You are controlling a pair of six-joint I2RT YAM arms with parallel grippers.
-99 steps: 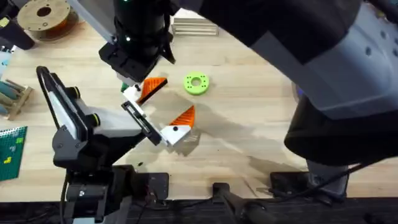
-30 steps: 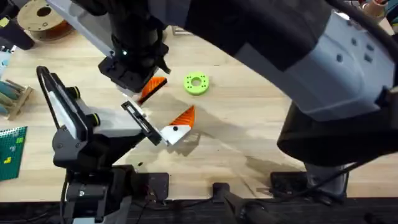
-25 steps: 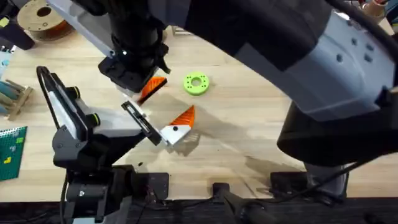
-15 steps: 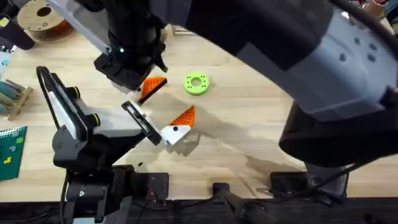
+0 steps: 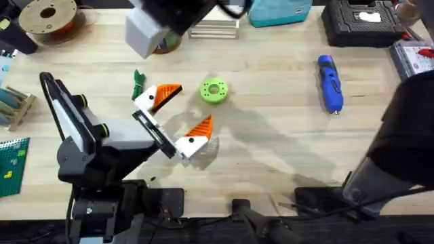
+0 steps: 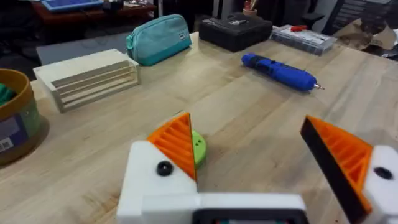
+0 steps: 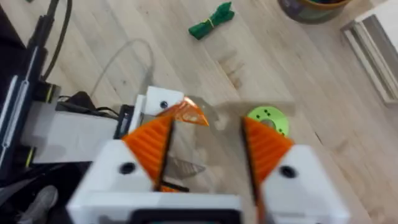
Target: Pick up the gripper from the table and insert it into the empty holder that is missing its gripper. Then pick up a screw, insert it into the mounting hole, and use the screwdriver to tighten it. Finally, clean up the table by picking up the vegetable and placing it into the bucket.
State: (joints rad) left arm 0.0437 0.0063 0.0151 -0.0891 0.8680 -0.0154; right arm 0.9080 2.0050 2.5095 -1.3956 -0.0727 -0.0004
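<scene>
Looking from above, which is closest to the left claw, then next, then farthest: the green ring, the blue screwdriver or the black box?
From the left claw:
1. Lime-green plastic ring, just beside it, mid-table.
2. Bright blue pen-shaped screwdriver, out on the right side.
3. Black plastic case, at the far right corner.

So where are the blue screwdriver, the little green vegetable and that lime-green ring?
screwdriver (image 5: 330,83): overhead view, middle of its blue body.
vegetable (image 7: 211,21): right wrist view, middle of the dark green bundle.
lime-green ring (image 5: 214,91): overhead view, on the ring's flat top face.
</scene>
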